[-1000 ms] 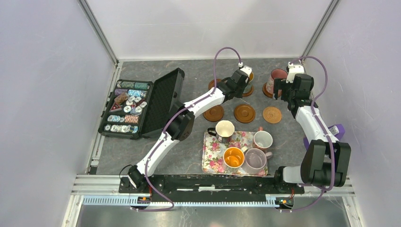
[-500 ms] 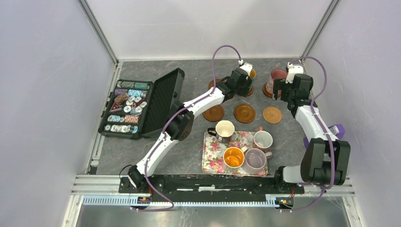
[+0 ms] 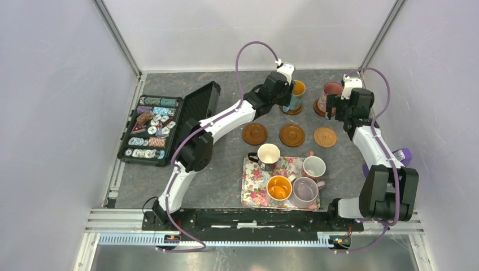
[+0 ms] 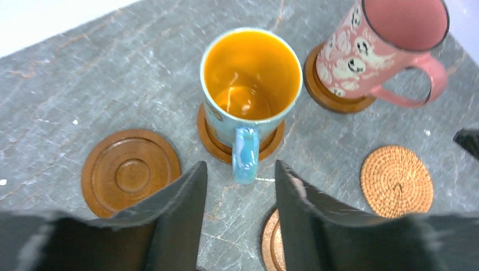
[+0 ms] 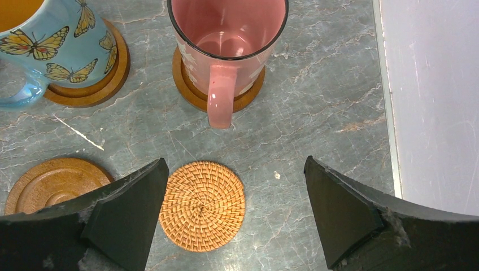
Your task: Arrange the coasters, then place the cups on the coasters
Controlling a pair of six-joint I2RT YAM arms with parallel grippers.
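While the left hand (image 4: pixel 240 165) hangs over the far middle of the table (image 3: pixel 226 175), its two fingers (image 4: pixel 183 217) stand apart on either side of the handle of the blue cup (image 4: pixel 251 84) without touching it, so this hand is released and holds nothing. The blue cup, orange inside, stands upright on the middle far coaster (image 5: pixel 90 93). Just right of it the pink cup (image 5: pixel 226 39) stands upright on the right far coaster (image 5: pixel 191 96), its handle turned to the near side. The left far coaster (image 4: pixel 131 171) lies bare. In the near row all three are bare: the left near coaster (image 3: pixel 255 134), the middle near coaster (image 3: pixel 292 135) and the tan coaster (image 5: pixel 202 204) on the right. The right hand (image 5: pixel 235 162) is raised near the pink cup, its fingers spread wide and empty, and in its own view the tan coaster shows between them. Nearer, a floral tray (image 3: pixel 254 193) carries four upright cups: a dark cup (image 3: pixel 268 153) with cream inside, a white-pink cup (image 3: pixel 314 167), an orange-lined cup (image 3: pixel 279 187) and a lilac cup (image 3: pixel 305 191). At the left an open case (image 3: pixel 195 116) holds poker chips (image 3: pixel 151 125).
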